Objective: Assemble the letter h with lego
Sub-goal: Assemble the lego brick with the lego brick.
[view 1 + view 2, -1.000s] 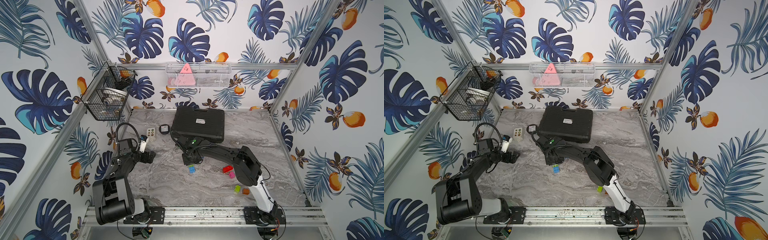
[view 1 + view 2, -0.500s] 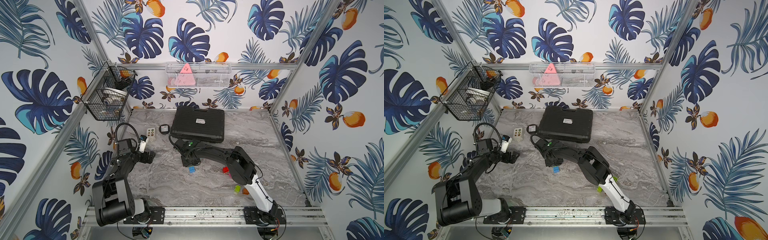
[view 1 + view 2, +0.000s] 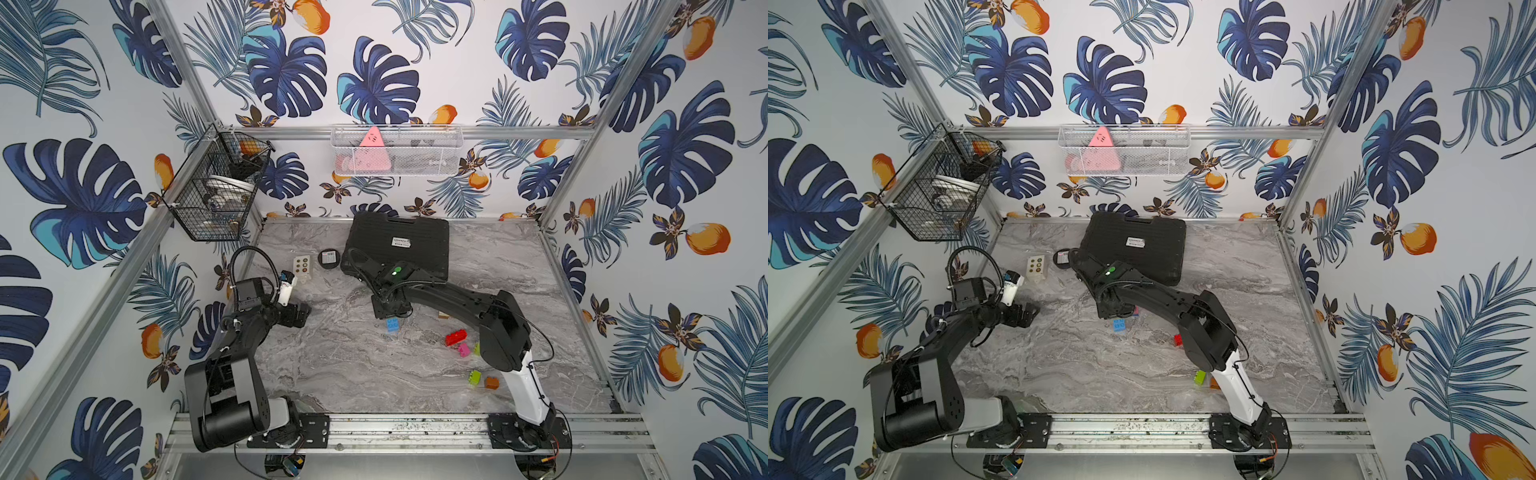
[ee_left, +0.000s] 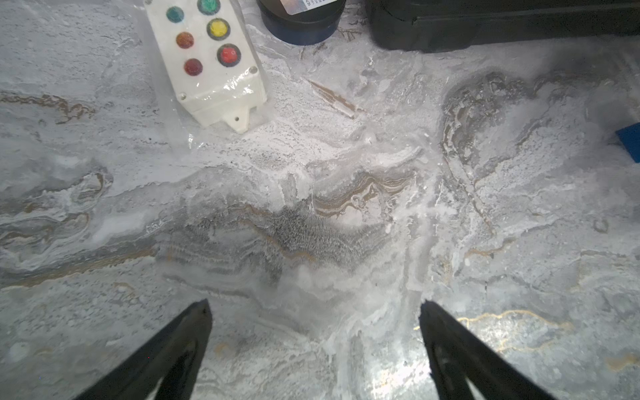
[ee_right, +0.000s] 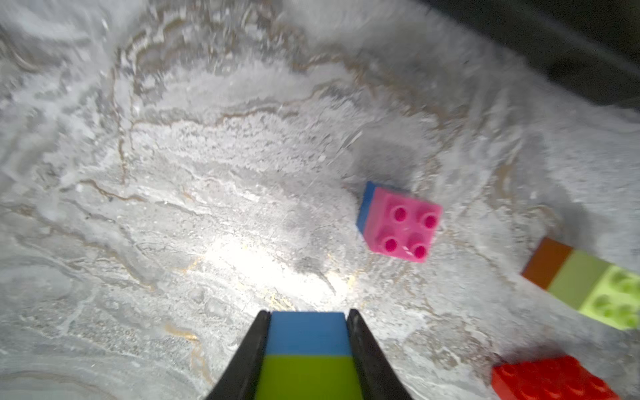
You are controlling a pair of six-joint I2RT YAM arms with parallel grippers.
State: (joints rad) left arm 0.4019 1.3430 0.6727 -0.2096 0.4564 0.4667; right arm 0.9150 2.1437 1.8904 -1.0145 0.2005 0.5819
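Two bricks, blue clicked onto lime green, form the short stack [image 5: 308, 346] that the right tool [image 5: 308, 315] pinches between narrow jaws. The jaws press on the smooth side faces. I judge this is so both ends stay free for joining, and the blue end points away from the wrist towards the worktop [image 3: 353, 374]. In a top view the stack's blue end [image 3: 392, 325] shows just under the tool, over the open middle of the marble. That looks like a sensible spot to build the letter, since nothing crowds it. I cannot tell whether the stack touches the surface or hangs just above it.

Near it in the wrist view lies a pink-on-blue pair [image 5: 398, 221], studs up. Further off are an orange-and-green stack [image 5: 585, 287] standing upright and a red brick [image 5: 550, 379]. More loose pieces sit near the right arm: a pink brick [image 3: 464, 349], a green brick [image 3: 475, 377] and an orange brick [image 3: 491, 382]. No h shape is visible, so most of the joining remains.

The left tool [image 4: 313, 304] stands wide and empty over bare marble beside the white button box [image 4: 207, 62], apparently leaving the middle to the right arm. The black case [image 3: 399, 245] lies behind.
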